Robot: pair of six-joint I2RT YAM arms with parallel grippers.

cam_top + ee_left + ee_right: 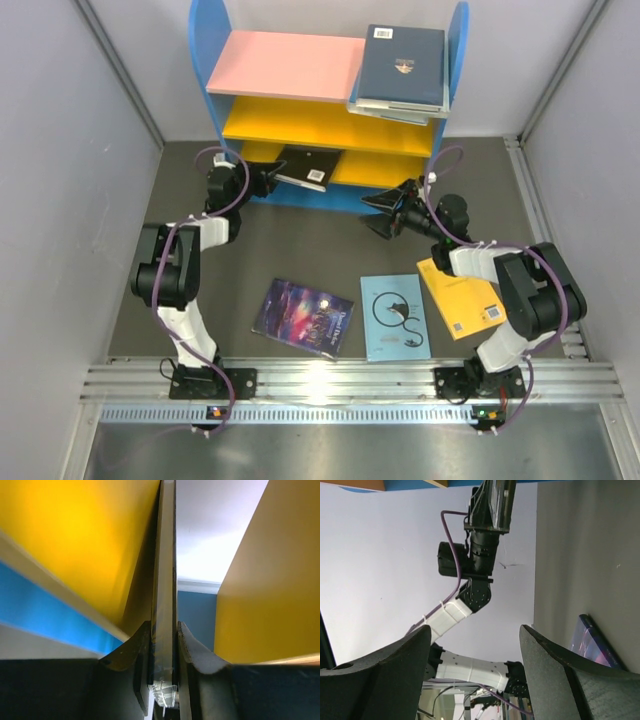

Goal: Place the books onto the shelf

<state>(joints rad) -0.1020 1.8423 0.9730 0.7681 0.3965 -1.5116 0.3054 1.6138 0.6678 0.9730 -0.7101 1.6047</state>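
- The left fingers (136, 656) are clamped on one edge of a small, thin black paperback (306, 166). They hold it by its near end so that the free end can slide in flat between the two yellow boards of the small blue-sided bookcase (205, 60).
- The right fingers (385, 675) stand apart with nothing between them, just in front of the bookcase's blue base and right of centre.
- A dark navy paperback (402, 62) tops a small stack at the right end of the pink top board, overhanging its front edge.
- On the dark tabletop (300, 245) lie a purple galaxy paperback (303, 316), a light blue paperback with a black swirl (393, 316) and a yellow-orange paperback (458, 295), which is partly under the right arm.
- The opening looks far wider than the black book, so sideways room is ample. The board edges above and below look like the tight spots.
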